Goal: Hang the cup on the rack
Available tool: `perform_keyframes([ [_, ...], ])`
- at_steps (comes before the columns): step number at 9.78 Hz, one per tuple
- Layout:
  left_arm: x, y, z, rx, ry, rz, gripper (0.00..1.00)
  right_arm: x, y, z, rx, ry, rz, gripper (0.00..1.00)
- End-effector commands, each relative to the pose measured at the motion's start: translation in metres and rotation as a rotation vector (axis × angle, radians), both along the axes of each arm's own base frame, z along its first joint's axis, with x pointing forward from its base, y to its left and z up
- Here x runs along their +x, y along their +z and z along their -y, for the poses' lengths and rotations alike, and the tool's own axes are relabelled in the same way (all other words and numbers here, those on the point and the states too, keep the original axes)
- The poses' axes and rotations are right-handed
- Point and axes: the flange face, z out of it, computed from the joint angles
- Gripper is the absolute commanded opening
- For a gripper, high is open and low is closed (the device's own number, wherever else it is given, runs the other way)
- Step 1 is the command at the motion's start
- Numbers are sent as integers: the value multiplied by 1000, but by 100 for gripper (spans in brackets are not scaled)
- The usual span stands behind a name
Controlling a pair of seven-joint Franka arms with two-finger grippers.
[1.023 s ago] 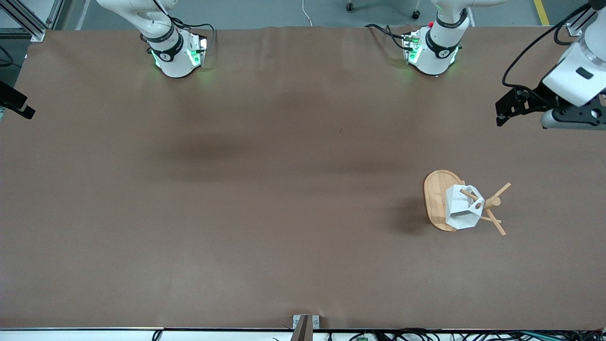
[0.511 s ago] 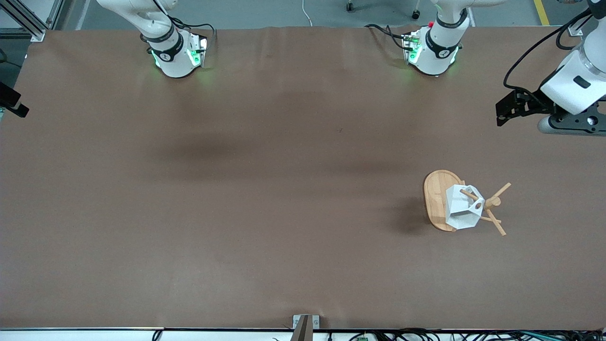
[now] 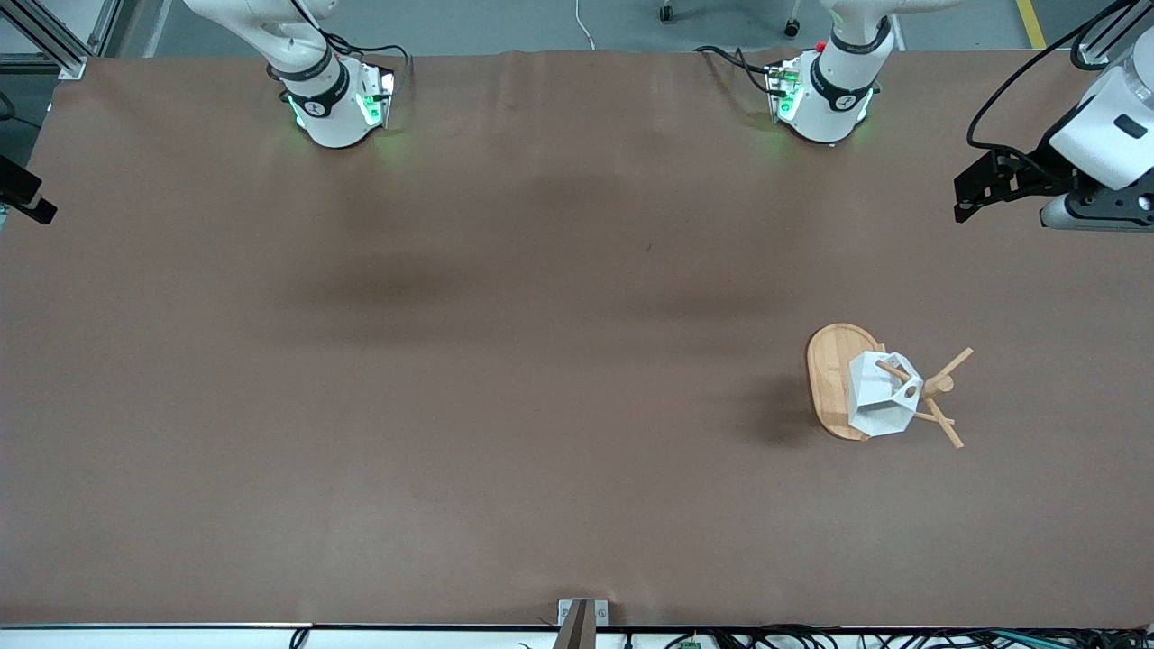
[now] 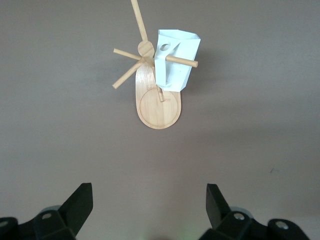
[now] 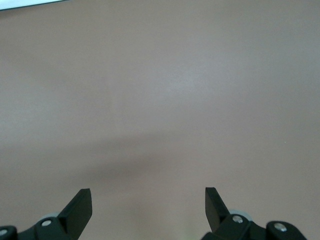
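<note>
Now | white faceted cup hangs on bamboo rack | both end effectors released

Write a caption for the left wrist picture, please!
White cup hangs on bamboo rack; open left gripper hovers apart.

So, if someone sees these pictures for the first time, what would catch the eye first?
Most likely the white cup hanging on a peg of the wooden rack, which stands toward the left arm's end of the brown table. Next, the left gripper, its jaws open and holding nothing, up over the table's edge at that same end. The right gripper, also open, sees only bare table.
</note>
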Motion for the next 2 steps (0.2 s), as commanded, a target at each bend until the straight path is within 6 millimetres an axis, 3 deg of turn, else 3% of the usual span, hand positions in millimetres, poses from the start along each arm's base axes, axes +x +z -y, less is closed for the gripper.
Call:
perform_keyframes([
  [1, 1, -13, 7, -11, -7, -19, 100, 1, 1, 3, -2, 7, 2, 100],
  [2, 0, -13, 7, -11, -5, -20, 100, 1, 2, 3, -1, 7, 5, 100],
])
